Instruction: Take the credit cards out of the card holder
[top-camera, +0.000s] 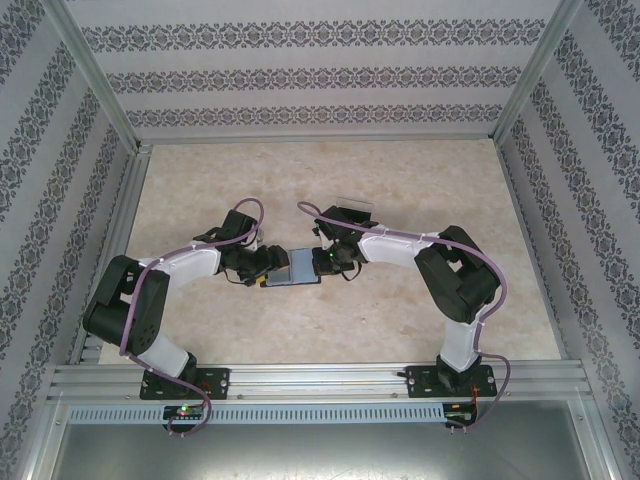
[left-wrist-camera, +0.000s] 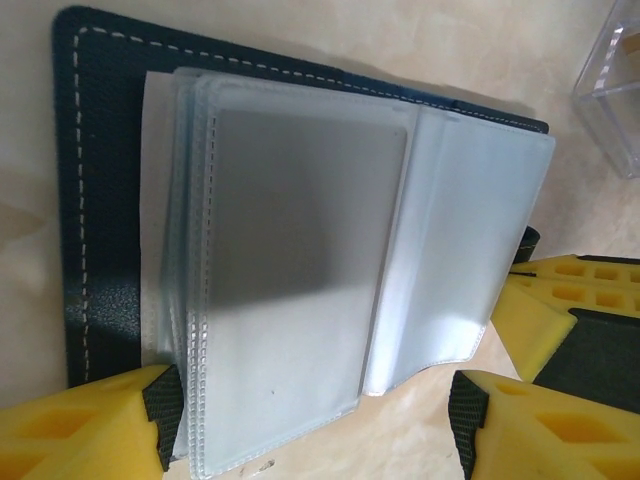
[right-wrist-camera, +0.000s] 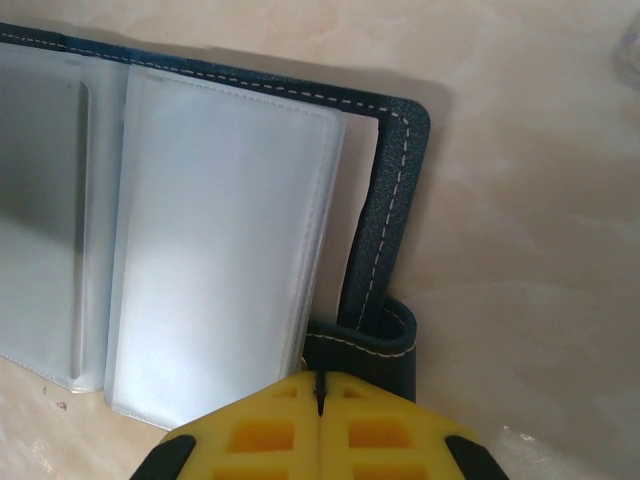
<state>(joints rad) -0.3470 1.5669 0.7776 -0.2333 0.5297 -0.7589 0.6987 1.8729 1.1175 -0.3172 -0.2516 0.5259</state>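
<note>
Card holder (top-camera: 292, 268) lies spread open and flat on the pale marbled table (top-camera: 400, 320), navy stitched cover down, frosted plastic sleeves (left-wrist-camera: 460, 240) fanned upward. A flat grey rectangle (left-wrist-camera: 300, 260), card-sized, shows through the uppermost sleeve; whether it is one of the credit cards I cannot tell. The left gripper (left-wrist-camera: 310, 430) sits at one end of the holder, its yellow fingers (left-wrist-camera: 80, 425) spread wide. One pad is over the cover's corner and the other is on the table beside the sleeve stack, with nothing pinched between them. The right gripper (right-wrist-camera: 320, 400) is at the holder's opposite end, pads pressed together, tips against the small closing tab (right-wrist-camera: 375, 345). I cannot tell whether the tab is caught between the pads. A clear plastic box (top-camera: 352, 212) stands on the table near the holder, beyond the right gripper.
</note>
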